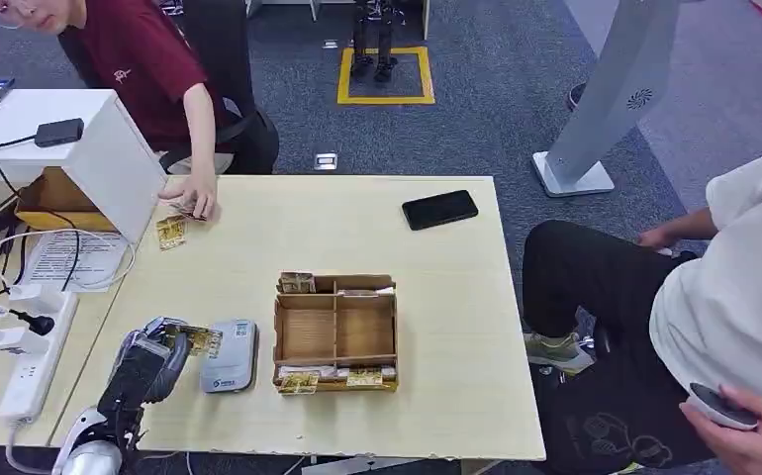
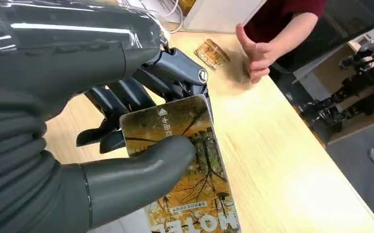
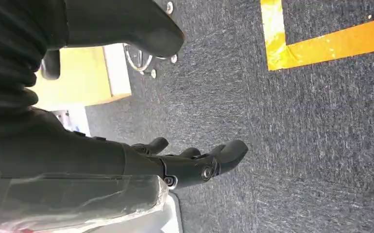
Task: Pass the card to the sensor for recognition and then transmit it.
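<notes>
Left hand [image 2: 127,145] pinching a yellow hotel key card [image 2: 190,179] between thumb and fingers, just beside the grey card reader [image 1: 230,354] on the wooden table [image 1: 357,223]. Right hand [image 3: 195,162] hanging over carpet, fingers loosely apart, holding nothing. Beyond, wooden compartment tray [image 1: 336,332], black phone [image 1: 439,209], person's hand [image 1: 191,193] near another card [image 1: 170,232].

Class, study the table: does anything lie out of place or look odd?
One card lies loose on the table near the person's hand, away from the wooden tray that holds other cards. The left hand holds another card beside the grey sensor. Nothing looks spilled or damaged.
</notes>
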`<state>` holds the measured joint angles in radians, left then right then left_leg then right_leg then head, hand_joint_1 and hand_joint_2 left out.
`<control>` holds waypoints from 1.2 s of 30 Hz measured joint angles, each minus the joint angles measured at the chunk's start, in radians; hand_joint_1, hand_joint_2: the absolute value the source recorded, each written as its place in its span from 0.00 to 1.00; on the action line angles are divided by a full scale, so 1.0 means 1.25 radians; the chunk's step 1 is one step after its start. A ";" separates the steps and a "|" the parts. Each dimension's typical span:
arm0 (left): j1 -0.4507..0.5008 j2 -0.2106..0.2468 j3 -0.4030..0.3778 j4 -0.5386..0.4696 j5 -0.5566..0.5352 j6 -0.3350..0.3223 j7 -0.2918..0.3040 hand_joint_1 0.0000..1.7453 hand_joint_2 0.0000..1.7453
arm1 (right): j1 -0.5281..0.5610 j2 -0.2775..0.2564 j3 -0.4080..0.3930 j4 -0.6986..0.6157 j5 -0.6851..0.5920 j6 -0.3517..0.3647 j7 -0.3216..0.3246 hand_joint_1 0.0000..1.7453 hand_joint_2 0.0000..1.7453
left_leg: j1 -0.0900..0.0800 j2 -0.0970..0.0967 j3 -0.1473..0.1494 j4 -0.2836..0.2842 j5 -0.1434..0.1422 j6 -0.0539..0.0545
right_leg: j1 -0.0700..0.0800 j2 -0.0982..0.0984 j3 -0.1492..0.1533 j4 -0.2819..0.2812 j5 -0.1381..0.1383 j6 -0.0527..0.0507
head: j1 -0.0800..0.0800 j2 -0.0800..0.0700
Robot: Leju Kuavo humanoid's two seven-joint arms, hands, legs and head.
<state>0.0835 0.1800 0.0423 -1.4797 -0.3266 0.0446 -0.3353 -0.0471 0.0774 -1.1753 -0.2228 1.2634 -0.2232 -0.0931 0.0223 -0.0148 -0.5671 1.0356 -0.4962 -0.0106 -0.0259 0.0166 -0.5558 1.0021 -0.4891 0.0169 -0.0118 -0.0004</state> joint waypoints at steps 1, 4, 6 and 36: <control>-0.001 -0.003 0.000 0.001 -0.008 0.008 0.000 1.00 1.00 | 0.000 0.000 0.000 0.000 0.001 0.000 0.002 0.00 1.00 | 0.000 0.000 0.000 0.000 0.000 0.000 | 0.000 0.000 0.000 0.000 0.000 0.000 | 0.000 0.000; -0.009 -0.015 0.000 0.003 -0.030 0.037 0.002 1.00 1.00 | 0.000 0.000 0.000 0.000 0.003 0.000 0.005 0.00 1.00 | 0.000 0.000 0.000 0.000 0.000 0.000 | 0.000 0.000 0.000 0.000 0.000 0.000 | 0.000 0.000; -0.017 -0.026 -0.001 0.005 -0.044 0.055 0.004 1.00 1.00 | -0.001 0.000 0.000 0.000 0.005 0.000 0.005 0.00 1.00 | 0.000 0.000 0.000 0.000 0.000 0.000 | 0.000 0.000 0.000 0.000 0.000 0.000 | 0.000 0.000; -0.056 -0.059 -0.021 0.049 -0.091 0.097 0.027 1.00 1.00 | -0.003 0.000 0.000 0.000 0.019 0.001 0.000 0.00 1.00 | 0.000 0.000 0.000 0.000 0.000 0.000 | 0.000 0.000 0.000 0.000 0.000 0.000 | 0.000 0.000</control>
<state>0.0135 0.1060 0.0164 -1.4191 -0.4402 0.1663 -0.3021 -0.0513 0.0774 -1.1753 -0.2228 1.2875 -0.2216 -0.0931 0.0223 -0.0146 -0.5673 1.0357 -0.4962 -0.0106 -0.0260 0.0166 -0.5562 1.0020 -0.4889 0.0168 -0.0118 -0.0004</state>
